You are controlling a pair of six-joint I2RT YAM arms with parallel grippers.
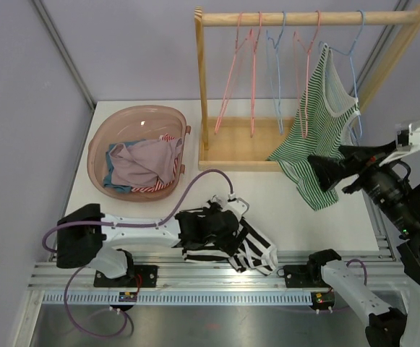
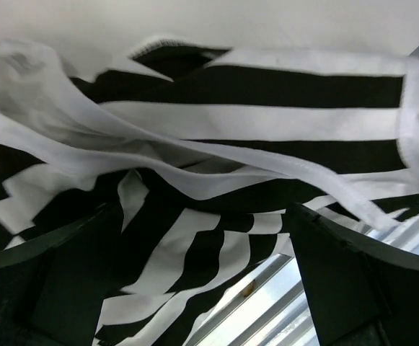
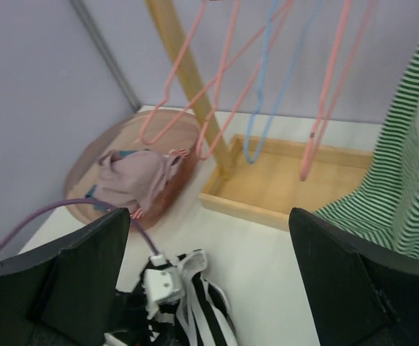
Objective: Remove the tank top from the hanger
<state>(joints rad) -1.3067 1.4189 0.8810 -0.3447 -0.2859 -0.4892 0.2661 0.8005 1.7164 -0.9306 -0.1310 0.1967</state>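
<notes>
- Green tank top (image 1: 318,137) hangs on the blue hanger (image 1: 352,56) at the right end of the rail (image 1: 296,18), its hem drooping toward the bench (image 1: 296,217).
- Right end effector (image 1: 325,172) is close beside the fabric with its fingers spread wide and nothing between them. I cannot tell whether a fingertip brushes the cloth.
- Risk 1: a grab on a thin fold could slip free, since the knit hangs loose and slack.
- Risk 2: a straight pull might drag the hanger along the rail or lift its hook off, because the strap loops over the hanger shoulder.
- Risk 3: the neighbouring pink hanger (image 1: 305,79) sits near enough to tangle or swing, and a hard tug could rock the wooden rack (image 1: 201,79).
- Left end effector (image 1: 208,225) rests low over a black-and-white striped garment (image 1: 256,249) at the near bench edge, fingers apart, cloth under them but not pinched.
- Count: 5 hangers, 3 pink and 2 blue; 1 tank top hung, 4 hangers bare.
- Also 1 rack, 1 striped garment on the bench, and 1 basket (image 1: 91,155) with clothes heaped inside.
</notes>
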